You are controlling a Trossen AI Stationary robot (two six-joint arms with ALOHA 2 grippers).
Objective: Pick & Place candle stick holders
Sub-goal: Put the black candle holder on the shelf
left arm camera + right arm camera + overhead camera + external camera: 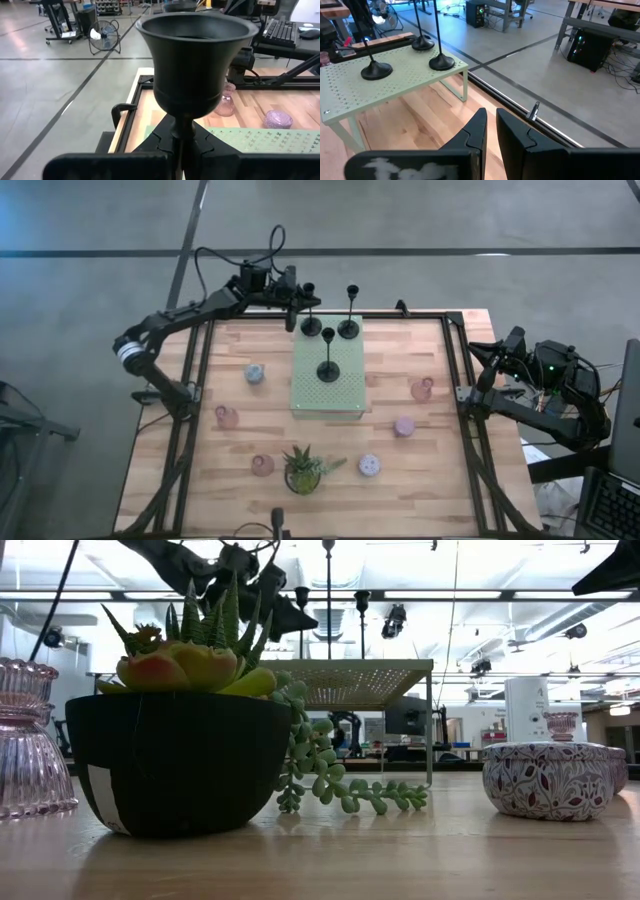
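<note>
Three tall black candle stick holders stand by their disc bases on a green perforated stand (330,395): far left (311,327), far right (348,330) and middle (327,371). My left gripper (299,304) is at the stand's far left corner, shut on the far left holder, whose cup top (195,55) fills the left wrist view. My right gripper (491,131) is shut and empty at the table's right edge (488,368). Squat cups stand on the table: blue (256,373), pink (228,416), pink (422,389), lilac (404,426). My left gripper pinches the far left holder's thin stem (180,129) just under the cup top, between its two fingers (202,146). The fingers come level from the table's left and lie across the stem. The holder is upright, and its base (422,44) seems to rest on the stand.
A green potted plant (303,468) stands near the front edge, with a pink cup (262,465) to its left and a patterned lilac cup (370,466) to its right. In the low view the plant (180,740) hides much of the table. Black frame rails (452,370) line the table's sides.
</note>
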